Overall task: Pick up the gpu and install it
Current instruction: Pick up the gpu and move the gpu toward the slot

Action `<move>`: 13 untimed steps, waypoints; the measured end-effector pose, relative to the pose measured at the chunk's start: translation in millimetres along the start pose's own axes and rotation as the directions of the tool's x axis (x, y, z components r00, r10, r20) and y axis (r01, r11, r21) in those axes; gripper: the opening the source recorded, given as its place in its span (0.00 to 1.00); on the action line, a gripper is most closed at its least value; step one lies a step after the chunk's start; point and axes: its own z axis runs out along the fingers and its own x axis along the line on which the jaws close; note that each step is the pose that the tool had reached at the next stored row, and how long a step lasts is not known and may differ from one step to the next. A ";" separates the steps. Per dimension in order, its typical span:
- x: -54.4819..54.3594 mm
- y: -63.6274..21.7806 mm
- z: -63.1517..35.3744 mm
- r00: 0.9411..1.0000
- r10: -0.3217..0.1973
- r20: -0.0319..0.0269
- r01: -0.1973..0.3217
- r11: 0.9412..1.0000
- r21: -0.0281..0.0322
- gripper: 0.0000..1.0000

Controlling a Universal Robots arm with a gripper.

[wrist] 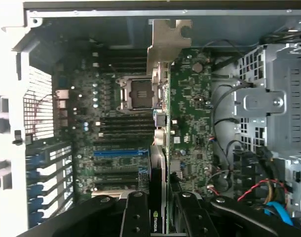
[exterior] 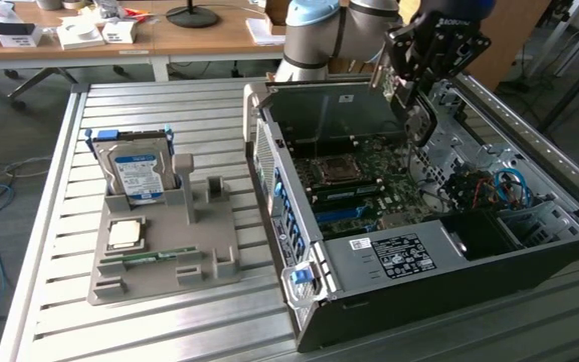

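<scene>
Gpu (wrist: 159, 168): I am holding it clamped edge-on in my gripper (wrist: 158, 212), long axis running away from my grip across the motherboard (wrist: 190, 108) inside the computer case (exterior: 370, 302).

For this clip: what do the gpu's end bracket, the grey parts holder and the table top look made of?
Bracket of the gpu: bare sheet metal, dull grey, with stamped notches. Parts holder: seemingly matte grey plastic, perhaps printed. Table: likely aluminium, ribbed slats with a pale metallic sheen.
</scene>
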 end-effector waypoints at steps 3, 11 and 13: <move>-6.1 0.3 0.2 1.000 0.000 0.000 0.000 1.000 0.000 0.26; -9.6 0.6 0.5 1.000 -0.021 -0.001 0.021 1.000 -0.001 0.26; -9.6 0.6 0.5 1.000 -0.021 -0.001 0.021 1.000 -0.001 0.26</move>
